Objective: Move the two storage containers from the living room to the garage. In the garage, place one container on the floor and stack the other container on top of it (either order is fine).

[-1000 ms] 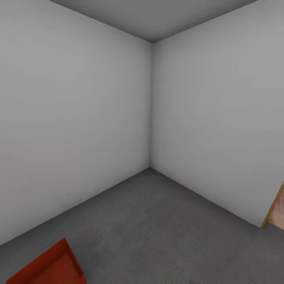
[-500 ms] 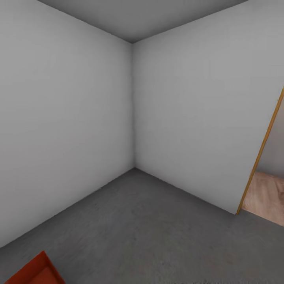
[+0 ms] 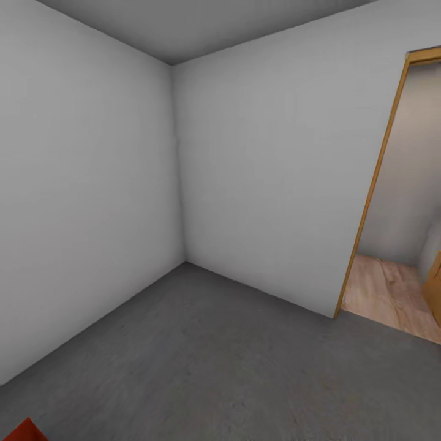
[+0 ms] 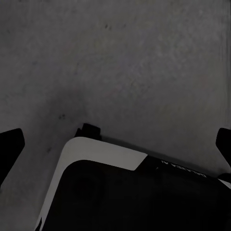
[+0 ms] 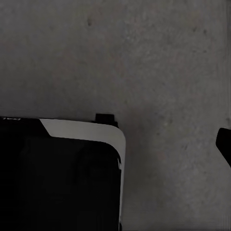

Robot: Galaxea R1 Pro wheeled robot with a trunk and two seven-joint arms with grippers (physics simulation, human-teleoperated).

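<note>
One orange-red storage container [image 3: 23, 432] shows just a corner at the bottom left of the head view, low on the dark grey concrete floor [image 3: 233, 355] of the garage. In the left wrist view, my left gripper [image 4: 115, 144] hangs open over bare concrete, its dark fingertips [image 4: 9, 149] far apart at the picture's two sides, nothing between them. In the right wrist view, one dark fingertip [image 5: 224, 144] of my right gripper stands far out at the side above the concrete, holding nothing.
Two plain white-grey walls meet in a corner [image 3: 177, 184] ahead. At the right, a wooden door frame [image 3: 367, 196] opens onto a light wood-plank floor [image 3: 392, 300]. My own dark base [image 4: 120, 192] sits below both wrists [image 5: 57, 173].
The head view has swung to the right: the container has slid almost out at the bottom left, and the doorway has come into the picture at the right.
</note>
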